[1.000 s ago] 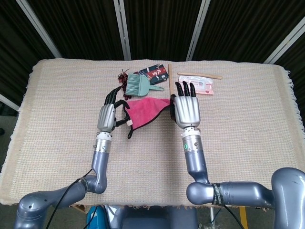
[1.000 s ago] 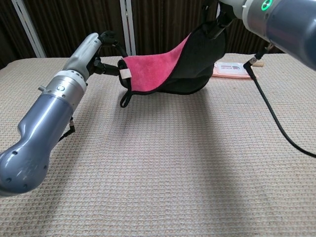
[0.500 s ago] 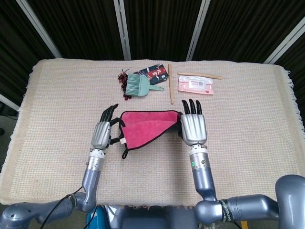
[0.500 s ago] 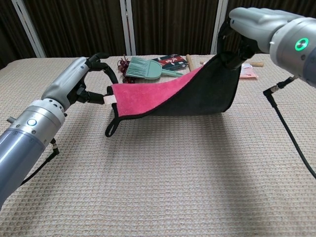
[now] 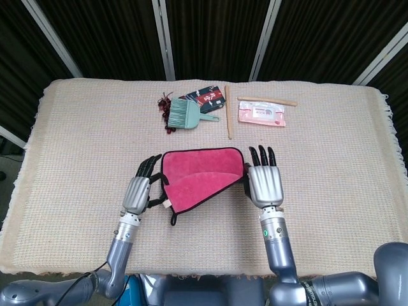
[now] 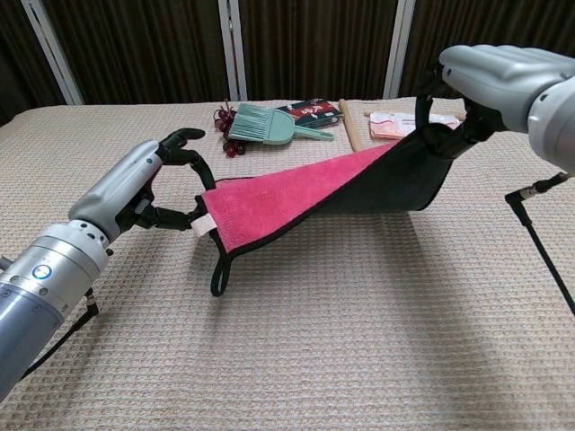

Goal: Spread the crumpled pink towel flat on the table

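While 2 hands, left hand (image 6: 144,193) and right hand (image 6: 490,76), pinch it in their fingers, 1 pink towel (image 6: 296,193) hangs stretched.

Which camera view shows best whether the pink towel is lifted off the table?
The chest view: the pink towel hangs stretched between both hands above the table. The head view shows only its outline from above.

Pink towel (image 5: 197,178) with black edging, a black hanging loop and a dark reverse face. Beige, waffle-textured cloth over the tabletop (image 5: 83,140). Left robot hand (image 5: 138,192) and right robot hand (image 5: 264,185): silver-grey backs, black fingers. Teal brush (image 5: 183,115). Pale pink packet (image 5: 262,114). Dark patterned pouch (image 5: 205,96) with red and white markings. Light wooden sticks (image 5: 227,112).
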Controlling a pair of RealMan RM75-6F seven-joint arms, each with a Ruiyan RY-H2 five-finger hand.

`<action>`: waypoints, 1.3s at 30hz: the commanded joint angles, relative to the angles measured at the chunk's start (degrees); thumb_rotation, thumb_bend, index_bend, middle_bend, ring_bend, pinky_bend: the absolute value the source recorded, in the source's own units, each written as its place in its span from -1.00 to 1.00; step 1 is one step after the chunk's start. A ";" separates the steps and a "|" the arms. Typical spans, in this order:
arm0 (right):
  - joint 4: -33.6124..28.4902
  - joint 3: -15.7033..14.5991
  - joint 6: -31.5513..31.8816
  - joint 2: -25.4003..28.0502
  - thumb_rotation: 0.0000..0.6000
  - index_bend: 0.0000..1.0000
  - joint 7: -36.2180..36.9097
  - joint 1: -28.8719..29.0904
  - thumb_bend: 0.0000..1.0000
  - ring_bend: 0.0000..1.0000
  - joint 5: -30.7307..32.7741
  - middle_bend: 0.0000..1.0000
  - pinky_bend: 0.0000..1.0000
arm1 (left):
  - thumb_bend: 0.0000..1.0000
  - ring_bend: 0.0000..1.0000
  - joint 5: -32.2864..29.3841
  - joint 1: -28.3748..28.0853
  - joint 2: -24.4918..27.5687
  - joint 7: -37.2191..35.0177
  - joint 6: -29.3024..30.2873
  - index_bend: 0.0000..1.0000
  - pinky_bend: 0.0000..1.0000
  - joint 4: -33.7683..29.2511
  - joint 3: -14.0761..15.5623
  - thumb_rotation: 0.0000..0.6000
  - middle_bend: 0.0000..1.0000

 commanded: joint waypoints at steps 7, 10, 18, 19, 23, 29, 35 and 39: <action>-0.60 -1.02 -0.22 -0.68 1.00 0.13 -1.24 -1.85 0.10 -1.00 -1.04 -0.72 -1.00 | -0.04 -1.00 1.36 1.80 -0.24 0.22 -0.53 0.02 -1.00 0.35 1.15 1.00 -0.91; -0.71 -1.31 -0.17 -1.00 1.00 0.13 -1.94 -2.29 0.10 -1.00 -1.62 -0.72 -1.00 | -0.06 -1.00 1.92 2.21 -0.11 0.35 -0.81 -0.02 -1.00 0.45 1.43 1.00 -0.92; -2.30 -1.97 0.70 -2.12 1.00 -0.03 -6.28 -2.68 0.10 -1.00 -1.29 -0.79 -1.00 | -0.20 -1.00 2.98 3.01 0.99 0.78 -1.96 -0.16 -1.00 0.06 2.25 1.00 -0.97; -2.60 -2.03 0.92 -2.32 1.00 -0.14 -7.17 -2.73 0.10 -1.00 -0.88 -0.83 -1.00 | -0.26 -1.00 3.16 3.12 1.19 0.90 -2.09 -0.19 -1.00 0.01 2.38 1.00 -0.98; -3.81 -1.94 1.64 -3.01 1.00 -0.49 -10.41 -2.91 0.10 -1.00 1.13 -0.94 -1.00 | -0.40 -1.00 3.68 3.52 2.55 1.22 -3.15 -0.32 -1.00 -0.87 2.93 1.00 -1.00; -5.91 -2.31 3.15 -3.58 1.00 -0.97 -14.15 -3.27 -0.01 -1.00 2.73 -1.00 -1.00 | -0.61 -1.00 4.33 4.28 5.44 1.36 -4.48 -0.52 -1.00 -3.54 3.76 1.00 -1.00; -8.50 -2.73 5.14 -3.61 1.00 -1.00 -15.69 -3.72 -0.12 -1.00 0.34 -1.00 -1.00 | -1.00 -1.00 6.06 4.74 9.64 1.65 -4.28 -0.67 -1.00 -8.84 3.98 1.00 -1.00; -11.14 -3.13 5.93 -2.86 1.00 -1.00 -15.46 -4.36 -0.13 -1.00 -1.94 -1.00 -1.00 | -0.79 -1.00 6.44 4.91 13.69 3.46 -5.31 -0.75 -1.00 -14.36 4.52 1.00 -1.00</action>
